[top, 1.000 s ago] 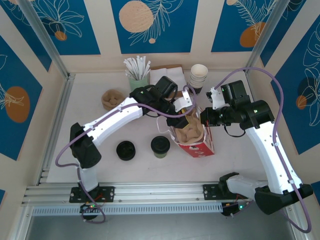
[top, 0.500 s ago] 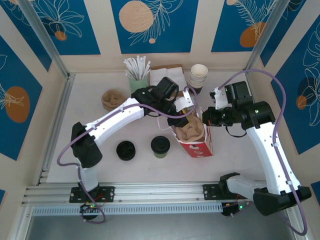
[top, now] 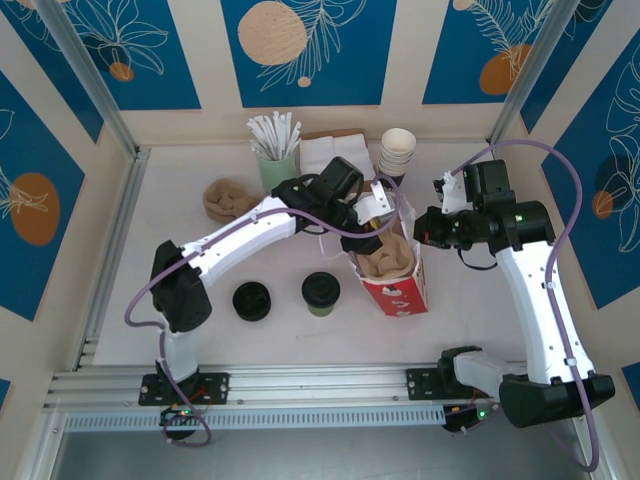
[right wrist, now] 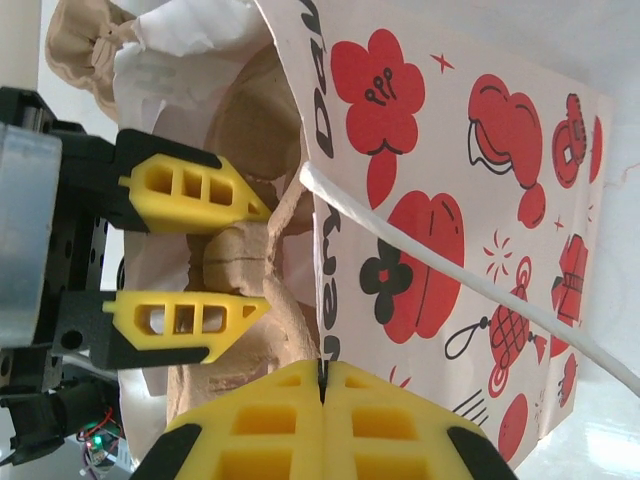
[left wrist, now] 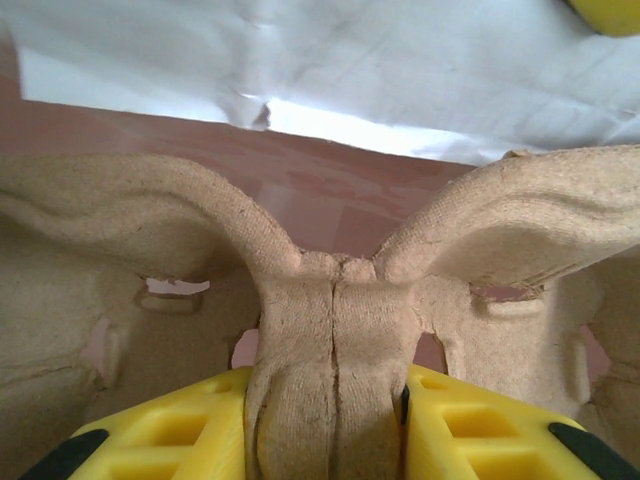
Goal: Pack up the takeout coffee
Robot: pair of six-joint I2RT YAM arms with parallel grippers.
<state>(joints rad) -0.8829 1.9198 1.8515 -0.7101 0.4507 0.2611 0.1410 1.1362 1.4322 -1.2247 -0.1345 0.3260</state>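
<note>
Yellow fingers [left wrist: 480, 425] of the left gripper [left wrist: 335, 405] are pinched on the middle ridge of a brown pulp cup carrier [left wrist: 150, 215], one on each side. So that's a real grasp on the cardboard.

The carrier sits down in the open mouth of the red-and-white paper bag [right wrist: 430, 230], and the left arm reaches into it from the back left. The right gripper [right wrist: 322, 388] is squeezed fully together on the bag's top rim, with the paper edge caught between its fingers. A white cord handle [right wrist: 450, 275] trails across the printed side of the bag. The bag stands on the white table [top: 200, 335], roughly in the middle.

The takeout coffee [top: 321, 292] is on the table near the bag's left side, upright with its black lid on. Neither gripper is touching it. A bit further left there's a loose black lid [top: 251, 300].

Along the back wall there's a stack of cream cups [top: 397, 152], some white napkins [top: 322, 150] and a green cup of white stirrers [top: 276, 150]. A second pulp carrier [top: 225, 198] lies off to the back left.
</note>
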